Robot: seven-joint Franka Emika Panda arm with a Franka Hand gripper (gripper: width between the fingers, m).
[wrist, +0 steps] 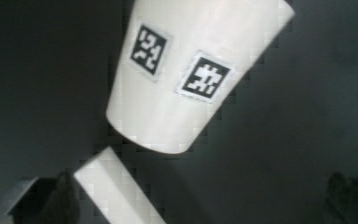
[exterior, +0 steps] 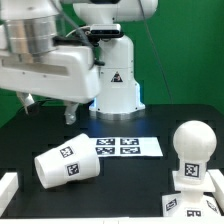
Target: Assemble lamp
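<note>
On the black worktop [exterior: 30, 140], near-left in the exterior view, the cone shade [exterior: 68, 165] lies toppled; the bulb [exterior: 192, 145] already stands in the base [exterior: 195, 187]. Grasping the shade comes next. The pincer is open.

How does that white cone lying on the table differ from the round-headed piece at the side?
The shade lies on its side; the bulb stands upright on the base. The shade is a wide tapered cone; the bulb has a round head on a narrower neck. The shade lies alone; the bulb is seated. Both are white with square tags.
</note>
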